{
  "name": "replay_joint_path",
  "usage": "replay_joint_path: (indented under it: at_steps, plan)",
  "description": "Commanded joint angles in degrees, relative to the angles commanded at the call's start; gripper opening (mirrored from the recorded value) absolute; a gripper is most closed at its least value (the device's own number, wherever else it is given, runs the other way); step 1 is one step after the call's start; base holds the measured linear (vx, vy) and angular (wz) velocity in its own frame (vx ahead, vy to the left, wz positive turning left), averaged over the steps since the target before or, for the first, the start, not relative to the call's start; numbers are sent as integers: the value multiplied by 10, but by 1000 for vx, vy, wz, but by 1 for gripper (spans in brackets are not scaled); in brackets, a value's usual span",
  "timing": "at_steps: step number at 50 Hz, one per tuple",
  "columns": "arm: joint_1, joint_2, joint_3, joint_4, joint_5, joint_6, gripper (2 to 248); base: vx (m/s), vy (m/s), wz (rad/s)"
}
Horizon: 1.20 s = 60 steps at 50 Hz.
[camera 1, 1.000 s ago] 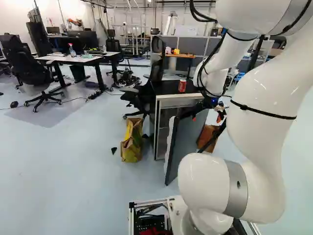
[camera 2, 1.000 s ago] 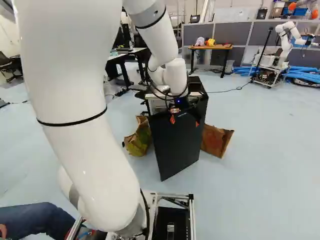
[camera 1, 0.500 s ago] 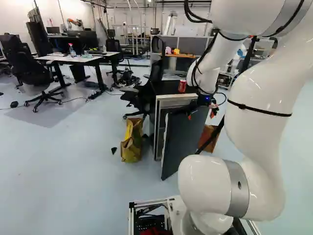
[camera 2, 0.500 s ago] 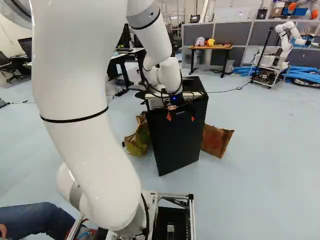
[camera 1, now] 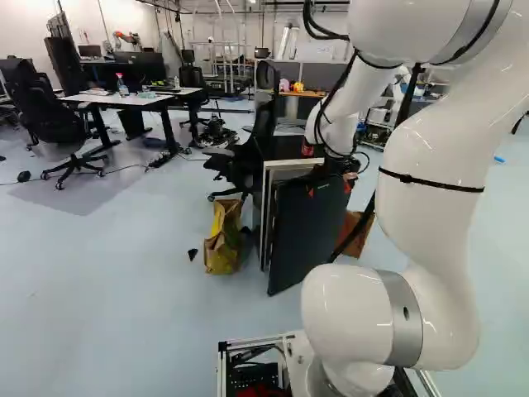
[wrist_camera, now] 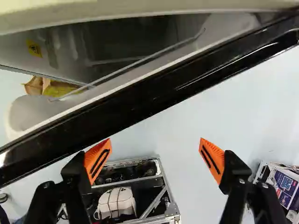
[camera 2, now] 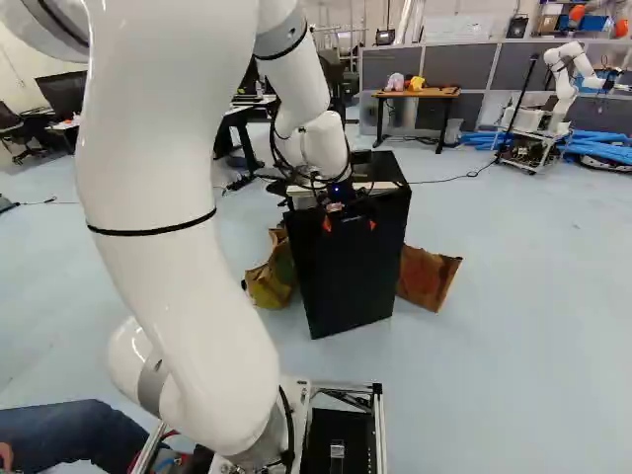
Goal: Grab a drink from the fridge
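Where the arm's wrist (camera 1: 335, 124) crosses the fridge (camera 1: 281, 147) in the left base view, a red can (camera 1: 307, 150) shows as a sliver on the black top, mostly hidden. Fridge door (camera 2: 351, 272) ajar; dark outer face toward the base, gap opening on the side nearer the yellow-green bag (camera 1: 221, 240). Gripper (camera 2: 350, 225) by the door's upper edge, fingers spread wide, nothing held between them. Wrist view: glossy black door edge (wrist_camera: 140, 100) slants across just ahead of the fingers, one orange pad (wrist_camera: 98, 161) very close to it; contact, cannot tell. Past that edge, a look into the gap: a thin wire rail (wrist_camera: 149, 58) along the door's inner side, a small yellow label (wrist_camera: 33, 48) on a grey surface. Outward from the fridge: bag on the floor at one side, brown paper bag (camera 2: 427, 278) at the other, black office chair (camera 1: 252, 157) close by. Farther off, a wood-topped table (camera 2: 434, 93) with small pink and yellow things on it, and another robot (camera 2: 563, 89) near blue hoses (camera 2: 597, 148). Left base view, far side: white desk (camera 1: 132, 101), spray bottle (camera 1: 122, 86) standing on it.
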State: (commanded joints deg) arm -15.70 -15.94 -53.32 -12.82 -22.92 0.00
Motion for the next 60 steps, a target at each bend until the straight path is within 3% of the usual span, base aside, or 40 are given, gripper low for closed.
replay_joint_path:
  at_steps: [28, 60]
  plan:
    - [28, -17, -21, 0, 36, 0, 247, 0, 0, 0]
    - [29, -17, -21, 0, 84, 0, 247, 0, 0, 0]
